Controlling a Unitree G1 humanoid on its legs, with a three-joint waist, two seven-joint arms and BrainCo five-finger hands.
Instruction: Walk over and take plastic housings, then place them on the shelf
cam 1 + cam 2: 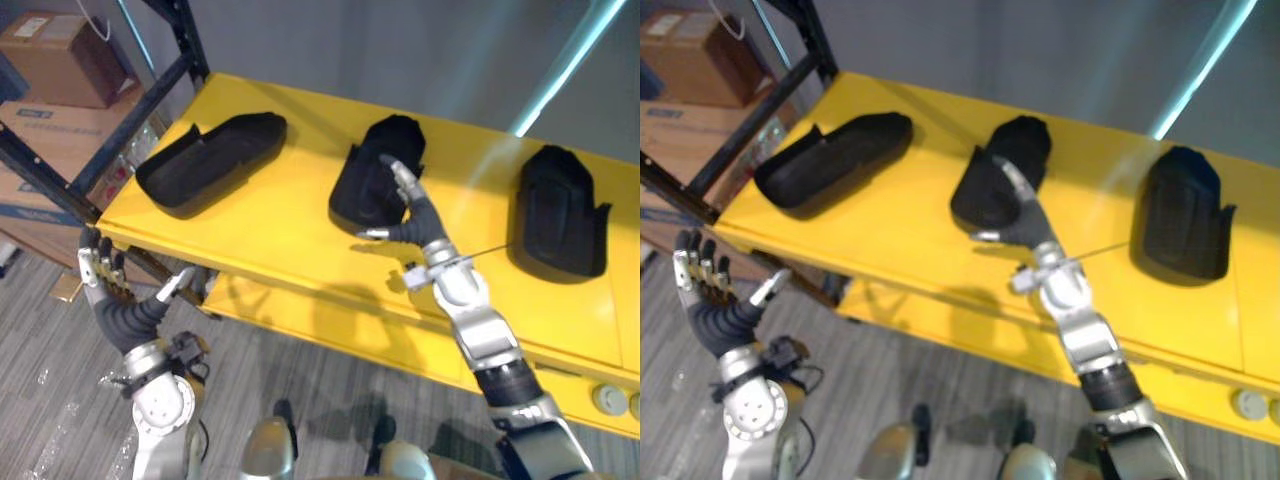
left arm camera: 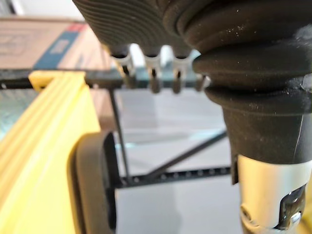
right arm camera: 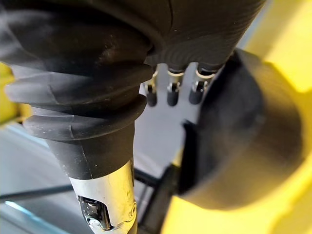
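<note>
three black plastic housings are seen lying in a row on the yellow shelf [image 1: 280, 235], well apart from one another: the left housing [image 1: 210, 160] near the shelf's left end, the middle housing [image 1: 362, 190] at the centre, and the right housing [image 1: 560, 215] towards the right end. the right arm is stretched up and forward from the lower right, and the right hand [image 1: 415, 215] is held at the near side of the middle housing. its fingers [image 1: 402, 178] are kept straight and held over the housing's right side, with the thumb spread out to the side above the bare shelf; nothing is gripped. whether the fingertips actually press on the housing cannot be told. the left arm is bent upward below the shelf's front left corner, and the left hand [image 1: 112, 292] is raised with the fingers straight and pointing up, the thumb spread apart, and nothing held in it. a black frame [image 1: 185, 50] is seen at the shelf's left end, with cardboard boxes [image 1: 60, 60] stacked behind it.
</note>
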